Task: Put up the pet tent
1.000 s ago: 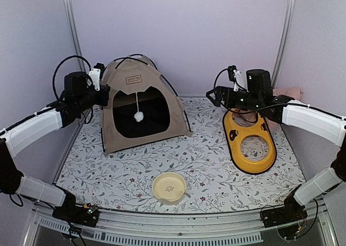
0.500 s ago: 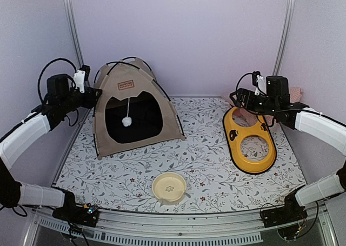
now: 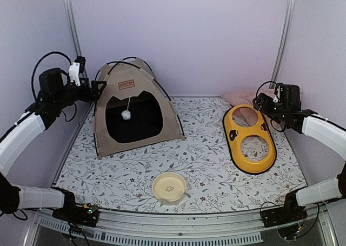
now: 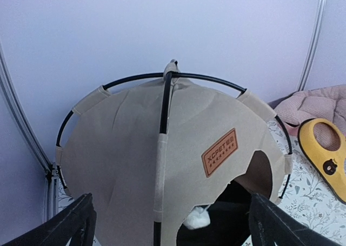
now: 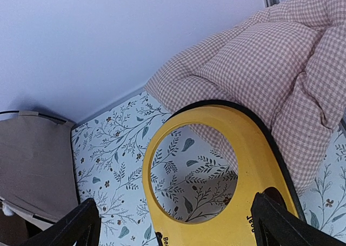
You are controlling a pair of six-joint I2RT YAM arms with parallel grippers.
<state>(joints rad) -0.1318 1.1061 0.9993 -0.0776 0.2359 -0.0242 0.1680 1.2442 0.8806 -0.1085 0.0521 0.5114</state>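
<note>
Tent (image 3: 141, 88) upright at back left of table (image 3: 216, 165), bottom edge flat on the floral cover. Dome shape carried by thin black poles (image 4: 165, 108) crossing at the peak. Arched doorway (image 3: 135, 119) turned toward the front and a little to the right. Brown label (image 3: 126, 84) sewn above the doorway. White pompom (image 3: 126, 114) hanging on a string in the dark opening.

Left fingers (image 3: 99, 91) spread wide and gripping nothing, raised beside the tent's upper left side, close to a pole. Touching the fabric or just clear of it: cannot tell from overhead. In the left wrist view, fingertips (image 4: 75, 224) at the two lower corners, the tent's dome filling the space ahead between them.

Right fingers (image 3: 260, 102) also wide apart and empty, held above the far end of the yellow tray (image 3: 250, 131) on the right side of the table. Tray lying flat, two round holes showing the cover beneath, far end overlapping the pink checked cushion (image 5: 270, 57) bunched in the back right corner.

Cream bowl (image 3: 169, 187) at front centre, well apart from tent and tray.
</note>
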